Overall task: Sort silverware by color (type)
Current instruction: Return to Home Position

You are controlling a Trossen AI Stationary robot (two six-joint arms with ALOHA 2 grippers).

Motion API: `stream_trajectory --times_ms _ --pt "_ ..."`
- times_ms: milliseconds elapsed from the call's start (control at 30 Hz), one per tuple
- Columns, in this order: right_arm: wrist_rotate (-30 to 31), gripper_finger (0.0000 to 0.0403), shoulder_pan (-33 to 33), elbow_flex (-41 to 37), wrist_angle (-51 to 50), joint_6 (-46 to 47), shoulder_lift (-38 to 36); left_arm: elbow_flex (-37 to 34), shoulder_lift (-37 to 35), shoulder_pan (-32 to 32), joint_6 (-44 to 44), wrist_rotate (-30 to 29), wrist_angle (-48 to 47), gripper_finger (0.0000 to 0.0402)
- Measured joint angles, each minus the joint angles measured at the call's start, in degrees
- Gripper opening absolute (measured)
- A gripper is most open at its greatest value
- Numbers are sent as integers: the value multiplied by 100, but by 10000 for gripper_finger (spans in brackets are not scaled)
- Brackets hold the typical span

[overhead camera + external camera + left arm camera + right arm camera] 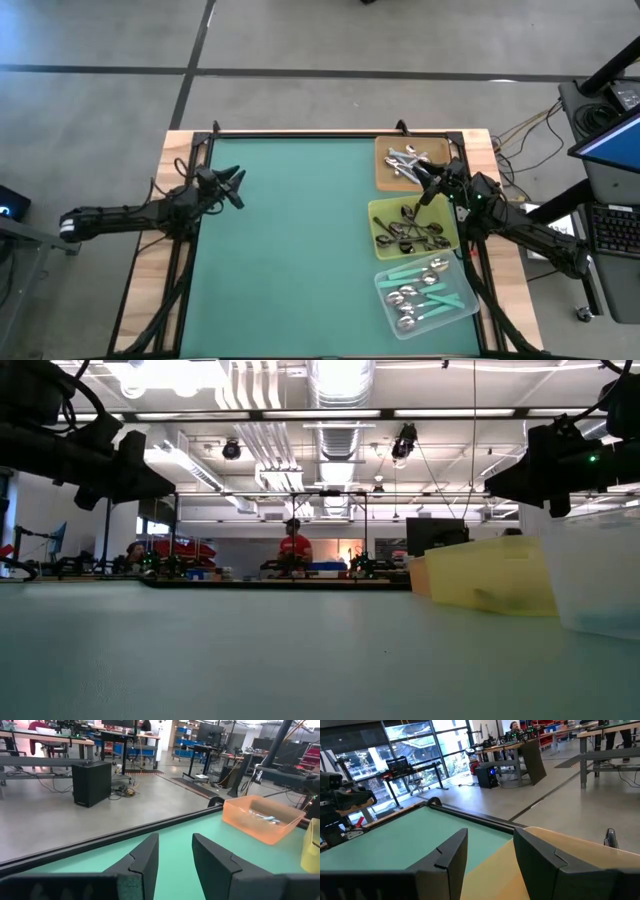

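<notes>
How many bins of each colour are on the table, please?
Orange bin: 1
Yellow bin: 1
Clear bin: 1
Total: 3

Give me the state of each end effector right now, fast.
Left end effector: open, holding nothing, over the mat, left side.
Right end effector: open, holding nothing, near the yellow bin.

Silver spoons (pixel 405 160) occupy orange tray (pixel 381 178), black spoons (pixel 412 232) yellow tray (pixel 374 212), teal-handled spoons (pixel 425 293) clear tray (pixel 386 305)
</notes>
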Motion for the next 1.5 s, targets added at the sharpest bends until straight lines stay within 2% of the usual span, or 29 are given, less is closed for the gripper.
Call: stream_trajectory --times_ms 1500 --pt "1 150 1 0 0 -3 0 0 134 0 -1 3 0 103"
